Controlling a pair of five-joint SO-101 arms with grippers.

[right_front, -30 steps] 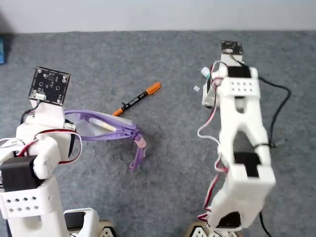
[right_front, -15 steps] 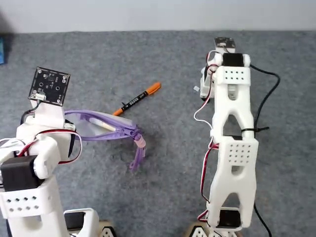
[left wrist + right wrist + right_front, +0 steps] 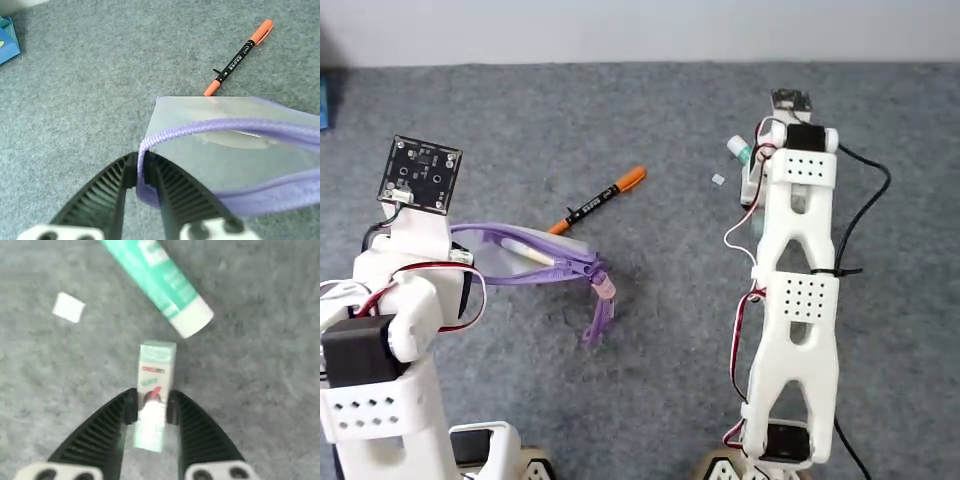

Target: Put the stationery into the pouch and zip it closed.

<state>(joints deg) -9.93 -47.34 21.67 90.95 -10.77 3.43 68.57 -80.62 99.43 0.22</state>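
Note:
My left gripper [image 3: 141, 159] is shut on the end of a clear pouch [image 3: 235, 155] with a purple zipper, holding its mouth open above the table. In the high view the pouch [image 3: 535, 265] holds a white pen [image 3: 525, 252], and its purple strap [image 3: 600, 312] hangs down. A black pen with orange ends [image 3: 603, 201] [image 3: 239, 57] lies just beyond the pouch. My right gripper [image 3: 151, 395] is closing on a small green-and-white eraser [image 3: 154, 371] lying on the table. A green-and-white glue stick [image 3: 160, 285] [image 3: 738, 148] lies just past it.
A small white scrap [image 3: 69, 307] [image 3: 718, 180] lies on the grey carpet beside the eraser. The right arm [image 3: 798, 250] stretches out over the table's right half. A blue object [image 3: 7, 35] sits at the far left edge.
The right arm has unfolded and stretched out, swung a little left, then back right, uncovering the glue stick again. The left arm and pouch have not moved.

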